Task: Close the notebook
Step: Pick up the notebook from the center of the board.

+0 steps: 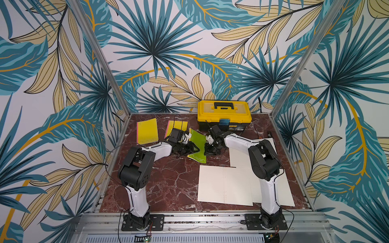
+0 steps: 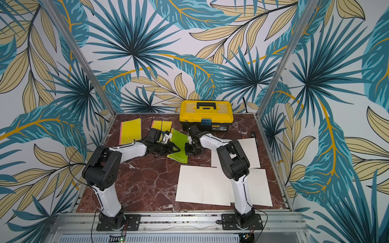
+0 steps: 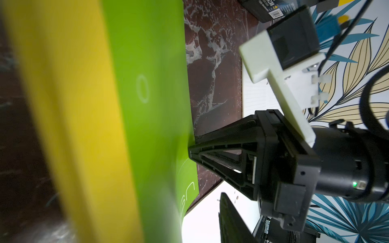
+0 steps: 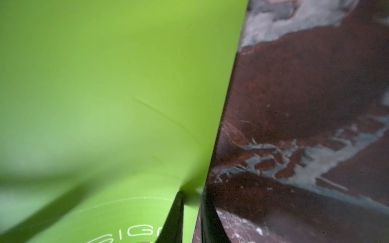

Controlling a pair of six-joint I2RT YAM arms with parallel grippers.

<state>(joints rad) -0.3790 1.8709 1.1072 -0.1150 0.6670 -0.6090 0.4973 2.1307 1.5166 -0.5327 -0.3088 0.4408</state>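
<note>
The green notebook (image 1: 197, 143) (image 2: 179, 140) lies mid-table in front of the toolbox, its lettered cover up and bowed. My right gripper (image 1: 207, 149) (image 4: 190, 195) is shut on the cover's right edge, which the right wrist view shows pinched between the two black fingers. Seen from the left wrist, this gripper (image 3: 191, 151) meets the green cover (image 3: 147, 105) at its edge. My left gripper (image 1: 195, 149) (image 2: 179, 149) reaches over the notebook's left part. Only one of its fingers (image 3: 231, 221) shows in its own view, a little apart from the cover. The other is hidden.
A yellow toolbox (image 1: 224, 114) stands at the back. Two yellow notebooks (image 1: 147, 130) (image 1: 179, 125) lie at the back left. Two open white notebooks (image 1: 225, 185) (image 1: 240, 155) lie front right, partly under the right arm. The cell's walls and posts bound the marble table (image 1: 168, 183).
</note>
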